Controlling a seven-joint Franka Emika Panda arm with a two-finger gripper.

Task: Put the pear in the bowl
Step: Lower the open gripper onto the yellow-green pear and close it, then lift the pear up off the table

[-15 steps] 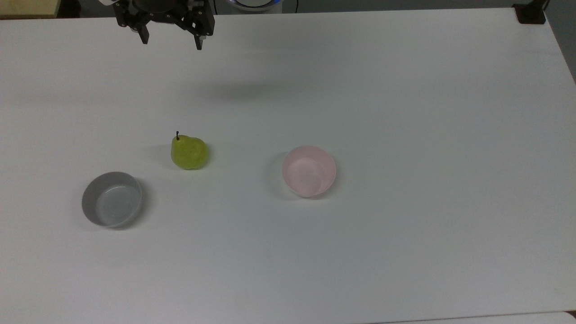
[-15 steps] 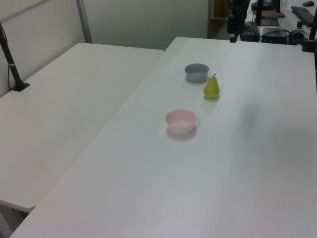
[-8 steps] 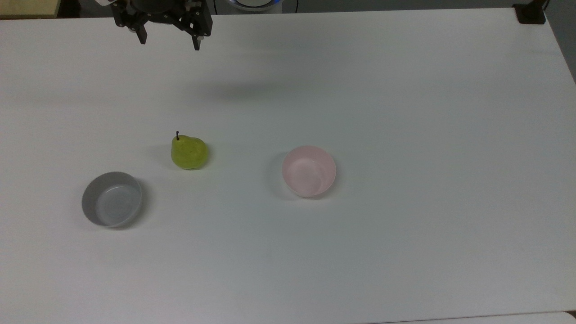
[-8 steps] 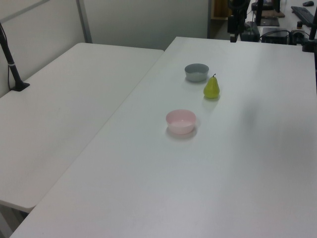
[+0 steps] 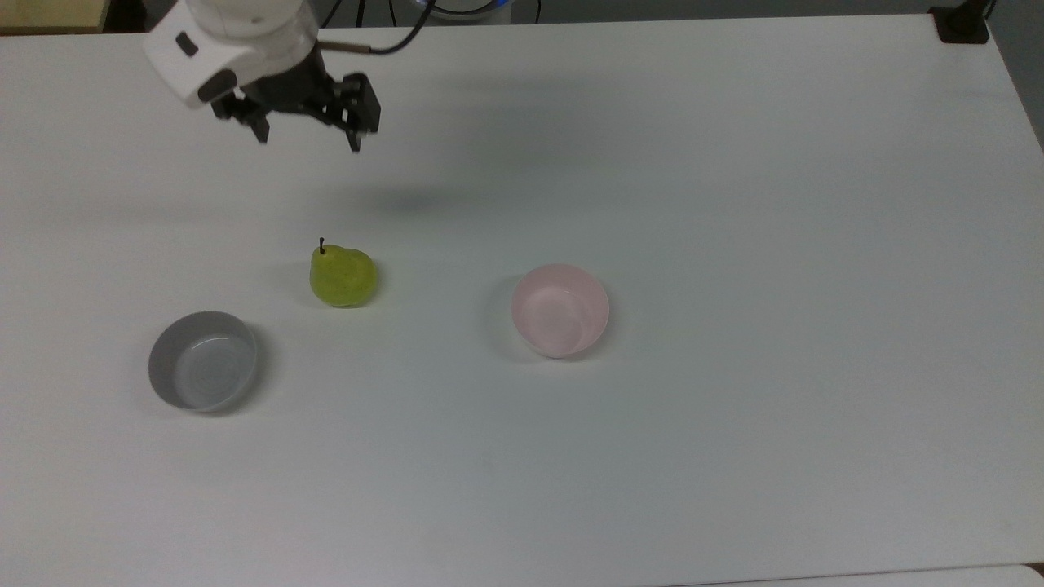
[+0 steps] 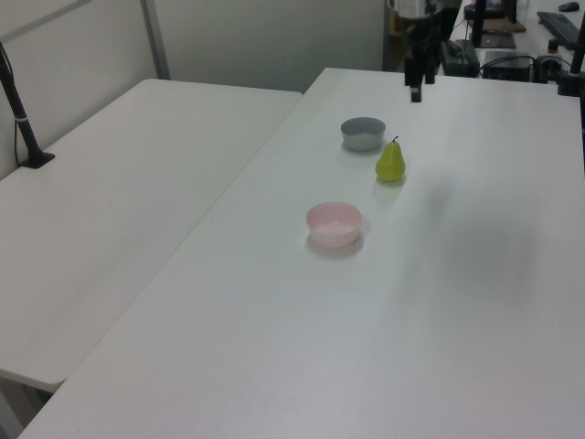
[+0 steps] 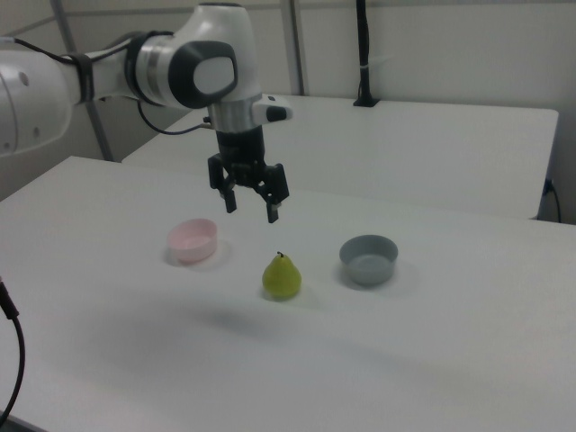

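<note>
Your black two-finger gripper (image 5: 308,140) has dropped from the top view's upper edge toward the speckled yellow-green pear (image 5: 342,277), fingers spread wide and empty. Pear sits untouched left of centre, well apart from the glossy pale pink bowl (image 5: 560,310); you're mid-approach.

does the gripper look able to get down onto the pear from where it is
Probably yes. The gripper hangs open above the table, and the pear stands alone, apart from both bowls, with nothing over it.
</note>
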